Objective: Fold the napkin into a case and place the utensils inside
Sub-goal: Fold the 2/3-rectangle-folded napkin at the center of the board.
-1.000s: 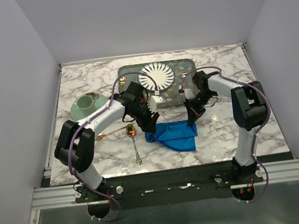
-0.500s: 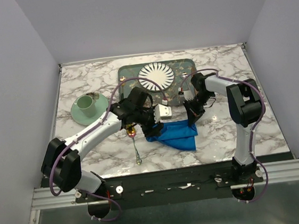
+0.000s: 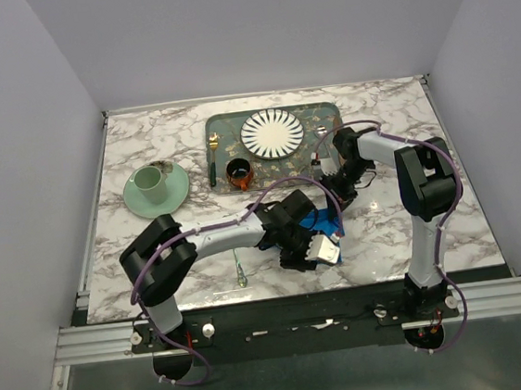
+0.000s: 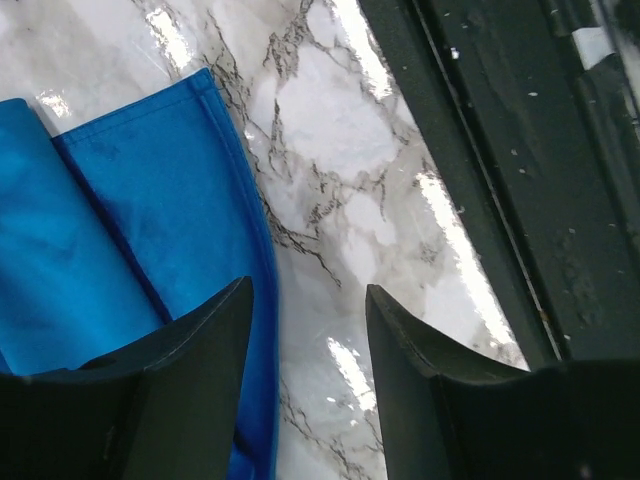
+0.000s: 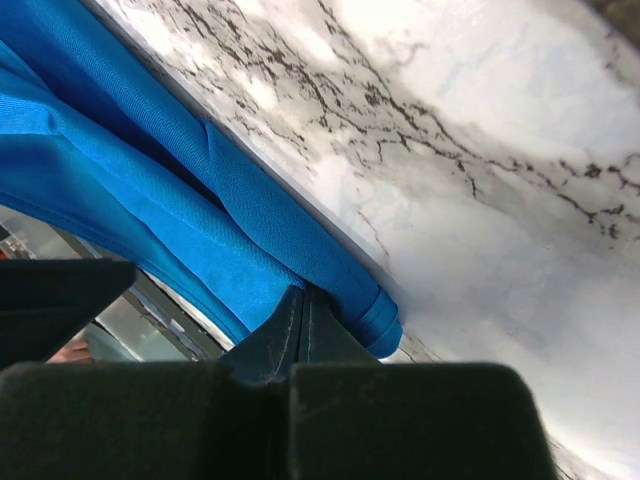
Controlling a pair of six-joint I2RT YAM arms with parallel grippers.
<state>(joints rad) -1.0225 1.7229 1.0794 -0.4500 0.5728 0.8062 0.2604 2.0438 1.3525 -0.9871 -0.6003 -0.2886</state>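
One blue napkin (image 4: pixel 150 220) lies partly folded on the tabletop (image 4: pixel 330 130), with one spoon (image 3: pixel 240 273) near it. The left arm (image 3: pixel 218 237) stretches low across, its jaws spread astride the napkin's edge. The right arm (image 3: pixel 381 145) bends inward, jaws pinching a fold of the napkin.

Left gripper (image 4: pixel 307 292) now over napkin (image 4: pixel 130 220) edge

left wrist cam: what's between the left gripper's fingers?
Left gripper: mostly bare marble table, with the napkin edge just inside one finger. Seen in left wrist view.
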